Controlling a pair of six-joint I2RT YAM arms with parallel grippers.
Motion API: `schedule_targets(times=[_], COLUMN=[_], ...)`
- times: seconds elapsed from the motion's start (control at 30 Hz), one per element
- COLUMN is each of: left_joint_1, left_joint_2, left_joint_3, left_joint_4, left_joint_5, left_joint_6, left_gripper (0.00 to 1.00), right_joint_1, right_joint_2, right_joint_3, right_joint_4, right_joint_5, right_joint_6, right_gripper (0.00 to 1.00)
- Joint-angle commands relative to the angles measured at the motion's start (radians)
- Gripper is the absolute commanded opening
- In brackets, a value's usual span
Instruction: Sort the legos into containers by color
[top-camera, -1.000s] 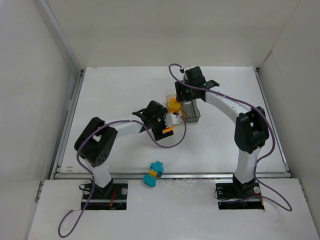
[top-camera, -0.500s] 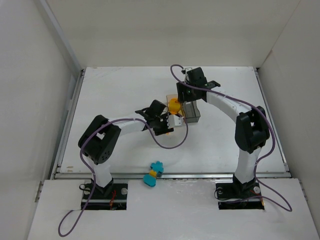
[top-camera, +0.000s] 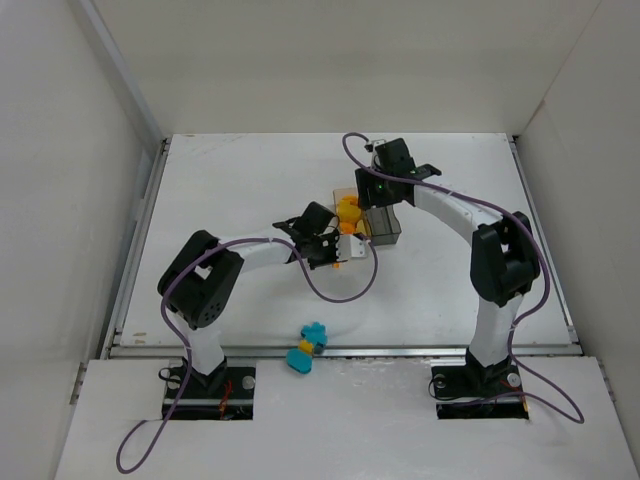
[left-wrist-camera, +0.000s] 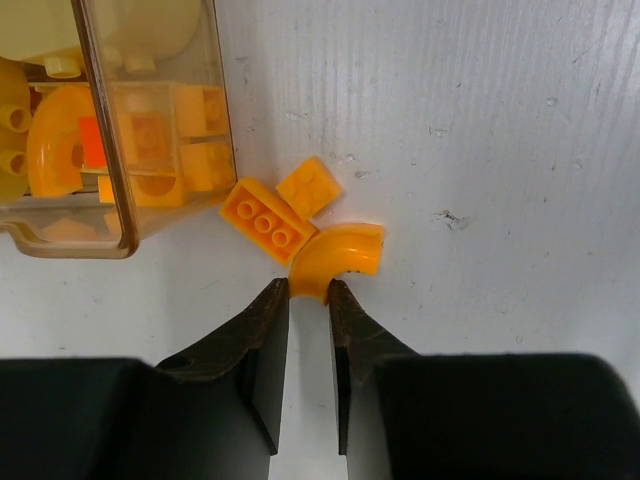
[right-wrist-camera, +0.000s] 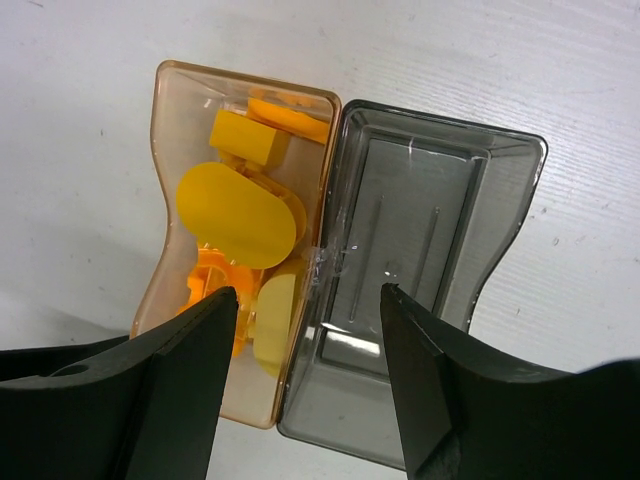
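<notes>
In the left wrist view my left gripper (left-wrist-camera: 308, 291) is shut on one end of a curved orange lego (left-wrist-camera: 342, 256) lying on the table. An orange studded brick (left-wrist-camera: 265, 222) and a small orange tile (left-wrist-camera: 308, 186) touch it, just outside the amber container (left-wrist-camera: 225, 120), which holds several orange and yellow legos. My right gripper (right-wrist-camera: 305, 298) hangs open over the joined containers, one finger above the amber one (right-wrist-camera: 168, 120), the other above the smoky grey one (right-wrist-camera: 430, 230), which holds nothing. Teal and yellow legos (top-camera: 307, 347) lie at the table's near edge.
The white table (top-camera: 230, 190) is walled on the left, right and back. Both arms meet at the containers (top-camera: 383, 226) in the middle. A purple cable (top-camera: 345, 285) loops from the left arm over the table.
My left gripper has closed from wide open onto the curved orange lego and edged toward the containers. The right arm has barely moved.
</notes>
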Motion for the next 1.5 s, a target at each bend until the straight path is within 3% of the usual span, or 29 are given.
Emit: schedule_targets(times=[0.0,0.27,0.4,0.6,0.73,0.9,0.93,1.13,1.33,1.47], left_joint_1=[-0.004,0.045,0.065,0.065,0.065,0.065,0.065,0.065,0.065,0.076], left_joint_2=[-0.012,-0.212,-0.263,-0.117,0.027,0.127,0.127,0.063,-0.064,-0.212], left_joint_3=[-0.015,-0.09,-0.058,0.153,0.303,0.391,0.391,0.324,0.281,0.169], left_joint_4=[-0.041,-0.066,-0.011,0.094,0.072,0.031,0.031,0.063,0.13,0.172], left_joint_5=[0.014,0.137,0.212,0.198,0.125,0.086,0.077,0.089,0.047,-0.123], left_joint_6=[0.016,0.026,-0.062,-0.283,-0.293,-0.267,-0.267,-0.267,-0.345,-0.473], left_gripper=[0.0,0.0,0.0,0.0,0.01,0.27,0.41,0.84,0.84,0.84], right_joint_1=[-0.017,-0.036,-0.037,-0.055,-0.076,-0.087,-0.087,-0.087,-0.063,0.025], right_joint_2=[-0.037,-0.097,-0.106,-0.106,-0.106,-0.097,-0.097,-0.097,-0.184,-0.267], right_joint_3=[-0.01,-0.041,-0.052,-0.061,-0.061,-0.061,-0.061,-0.043,-0.043,-0.11], right_joint_4=[0.047,0.083,0.105,0.116,0.125,0.116,0.116,0.097,0.07,0.045], right_joint_5=[-0.019,-0.051,-0.06,-0.069,-0.079,-0.088,-0.088,-0.079,-0.019,0.113], right_joint_6=[-0.012,0.01,0.01,0.01,0.01,0.01,0.01,0.001,0.001,0.02], right_gripper=[0.65,0.65,0.65,0.65,0.65,0.65,0.65,0.65,0.66,0.66])
